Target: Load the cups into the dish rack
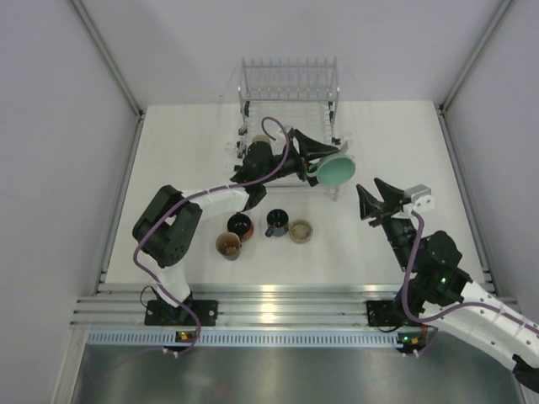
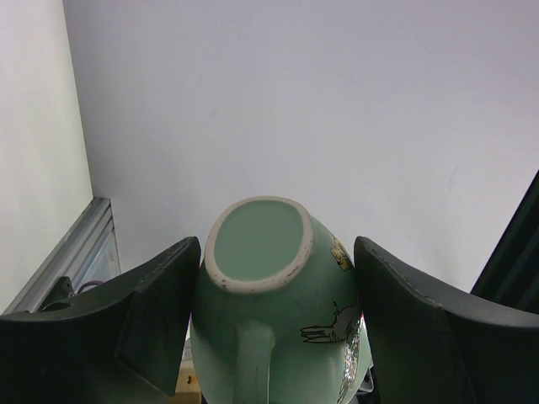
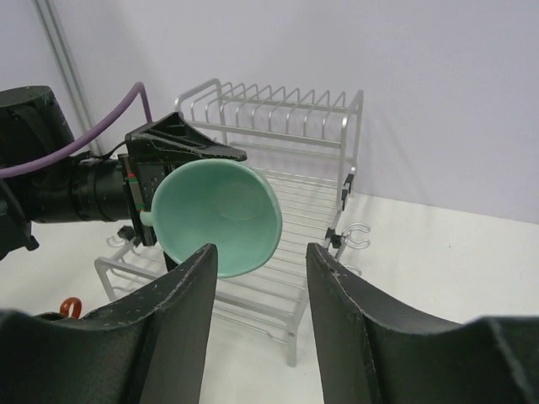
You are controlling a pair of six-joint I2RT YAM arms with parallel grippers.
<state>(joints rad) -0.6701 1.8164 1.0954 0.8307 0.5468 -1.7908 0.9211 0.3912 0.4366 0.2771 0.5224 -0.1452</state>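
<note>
My left gripper (image 1: 322,158) is shut on the wide mint-green cup (image 1: 336,172), its fingers (image 2: 160,311) pressing both sides of the body. The cup (image 2: 269,311) lies tilted on its side with its base toward the left wrist camera. It hangs over the near right corner of the dish rack (image 1: 290,84). In the right wrist view the cup's mouth (image 3: 219,215) faces my right gripper (image 3: 259,251), which stands open and empty a short way off. On the table lie a black cup (image 1: 239,225), an orange-brown cup (image 1: 228,245), a dark blue cup (image 1: 277,223) and a beige cup (image 1: 301,231).
The wire rack (image 3: 278,126) has upright tines along its far end and a hooked holder (image 3: 358,236) on its right side. The left arm (image 1: 210,198) lies across the table between the loose cups and the rack. Grey walls close in on both sides.
</note>
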